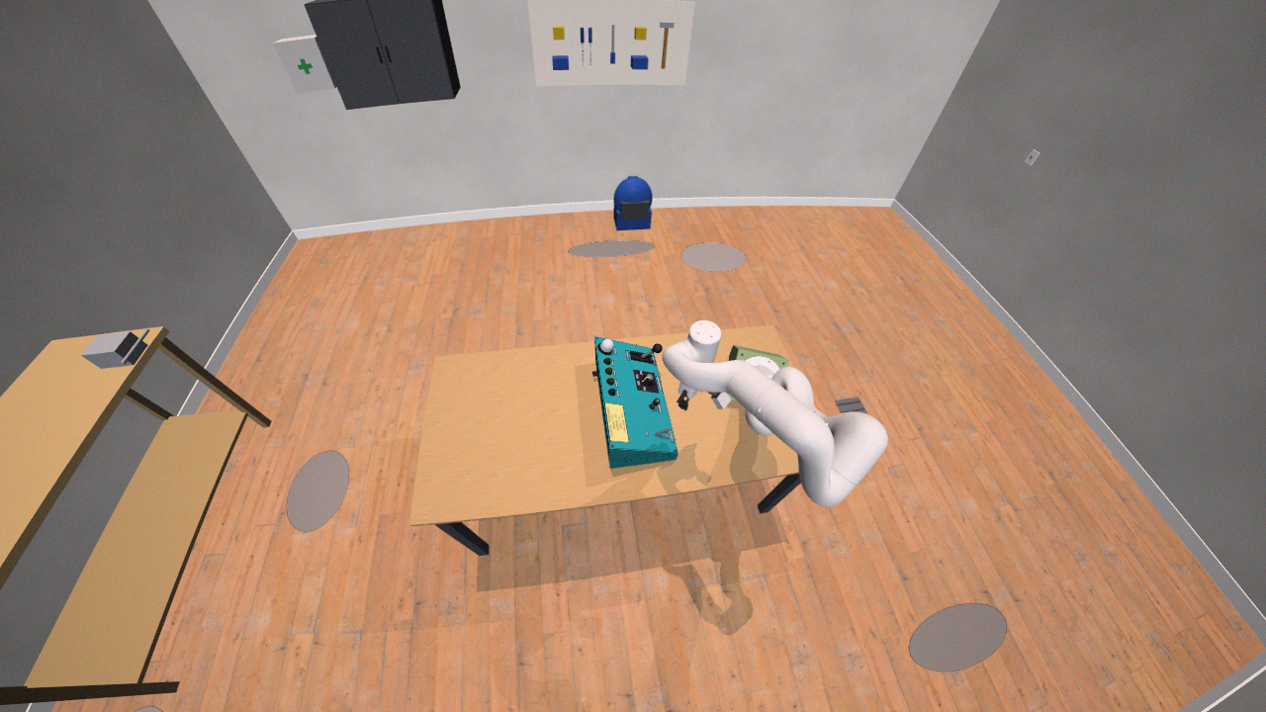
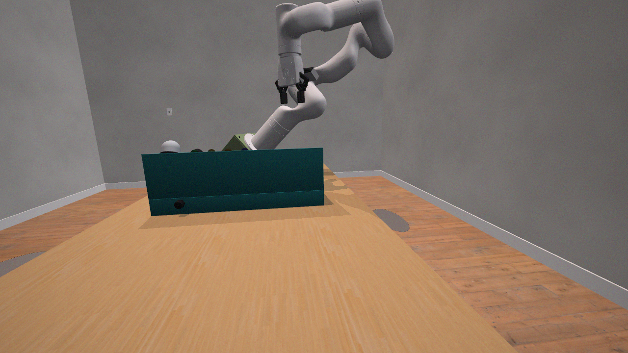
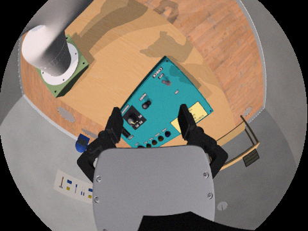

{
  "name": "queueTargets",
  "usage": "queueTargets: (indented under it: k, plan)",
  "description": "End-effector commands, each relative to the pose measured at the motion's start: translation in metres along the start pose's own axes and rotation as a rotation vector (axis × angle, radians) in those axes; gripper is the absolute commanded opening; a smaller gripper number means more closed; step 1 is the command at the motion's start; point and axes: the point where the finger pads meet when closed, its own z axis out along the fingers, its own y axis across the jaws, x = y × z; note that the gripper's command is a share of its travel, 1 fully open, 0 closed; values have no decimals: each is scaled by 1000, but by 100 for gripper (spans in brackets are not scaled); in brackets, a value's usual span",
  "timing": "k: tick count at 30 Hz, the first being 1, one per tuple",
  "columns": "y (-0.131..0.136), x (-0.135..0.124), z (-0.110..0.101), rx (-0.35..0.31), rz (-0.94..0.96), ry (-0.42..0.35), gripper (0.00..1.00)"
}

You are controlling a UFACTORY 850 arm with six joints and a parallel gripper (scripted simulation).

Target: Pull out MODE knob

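One arm rises from a green base at the table's right edge, folds back over itself and hangs its wrist straight down. The gripper points down with its fingers spread fully apart, holding nothing. It hovers high above the console, just off the right side of the panel in the top view, with open air all around it. The console lies right of the table's middle, its long side running near to far, well in from the near and far edges and close to the base. The wrist view shows the panel between the fingers, far below, with a row of round knobs along one edge and a black lever block. Which control is the MODE knob cannot be told; the labels are too small.
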Motion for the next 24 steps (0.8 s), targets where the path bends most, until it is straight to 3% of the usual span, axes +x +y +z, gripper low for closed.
queueTargets:
  k: [1, 19, 21, 24]
  plan:
    - [0, 0, 0, 0, -1, -1, 100]
    - [0, 0, 1, -7, 10, 3, 100]
    - [0, 0, 8, -48, 73, 24, 100]
    - [-1, 1, 32, -166, 259, 85, 100]
